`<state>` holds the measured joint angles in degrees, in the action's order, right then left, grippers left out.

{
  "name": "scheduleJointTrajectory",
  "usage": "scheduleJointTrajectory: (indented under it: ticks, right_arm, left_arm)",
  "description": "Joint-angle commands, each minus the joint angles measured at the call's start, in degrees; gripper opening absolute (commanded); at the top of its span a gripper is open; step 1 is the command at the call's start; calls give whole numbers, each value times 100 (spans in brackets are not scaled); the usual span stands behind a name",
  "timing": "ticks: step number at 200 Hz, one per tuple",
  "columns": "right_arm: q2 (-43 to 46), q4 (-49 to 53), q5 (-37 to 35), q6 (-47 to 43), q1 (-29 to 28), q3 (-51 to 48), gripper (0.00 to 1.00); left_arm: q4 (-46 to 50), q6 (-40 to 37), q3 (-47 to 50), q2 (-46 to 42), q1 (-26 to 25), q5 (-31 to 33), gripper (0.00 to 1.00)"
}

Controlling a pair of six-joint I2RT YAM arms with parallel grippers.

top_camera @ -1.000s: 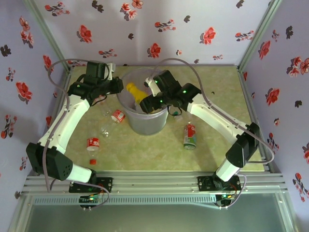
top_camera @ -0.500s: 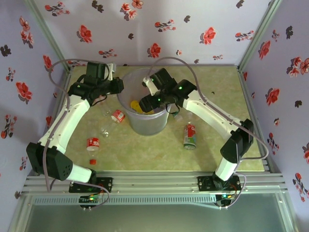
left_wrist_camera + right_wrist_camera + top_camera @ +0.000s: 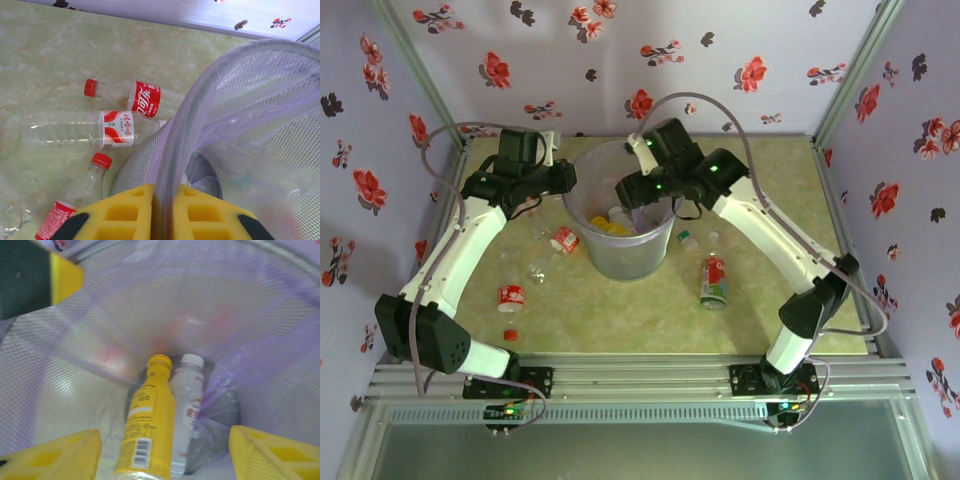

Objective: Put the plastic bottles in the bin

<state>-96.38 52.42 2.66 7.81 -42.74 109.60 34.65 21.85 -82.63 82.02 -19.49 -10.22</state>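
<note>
Right gripper (image 3: 165, 454), jaws wide and empty, hangs over the yellow bottle (image 3: 147, 425) lying below it inside the bin (image 3: 60, 370). Left gripper (image 3: 162, 212) pinches the bin's rim; just beyond it lie clear bottles (image 3: 117, 129) (probably light, crushable, slippery), best grasped mid-body at the label.

The top external camera looks down from high behind the robot over the whole table (image 3: 620, 310), the left wrist camera sits tight against the bin (image 3: 240, 125) rim, and the right wrist camera peers closely down into that shared bin.
</note>
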Motion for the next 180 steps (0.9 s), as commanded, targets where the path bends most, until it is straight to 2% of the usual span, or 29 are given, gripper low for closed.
scheduleJointTrajectory:
  ticks: [1,39,60,74,98,140,180]
  right_arm:
    - [670,189,-429,308,341,-64,70]
    - [1457,484,-787,625,1204,-658,71]
    - [1633,858,-855,782,1772,-1100,71]
    - [1666,1083,-964,888,1935,-1532,71]
    - [1744,1167,-937,1174,1954,-2359,73]
    - [1807,1041,-900,1670,1764,-3612,84]
    - [1669,545,-438,2135,1456,-4546,89]
  left_arm:
    - [59,-277,127,-39,54,-77,0]
    - [59,-306,151,-41,67,-103,0]
    - [59,-321,159,-40,80,-116,0]
    - [59,-324,168,-37,84,-121,0]
    - [59,-333,184,-29,94,-130,0]
    - [59,-347,195,-12,109,-154,0]
    - [51,-341,210,7,131,-181,0]
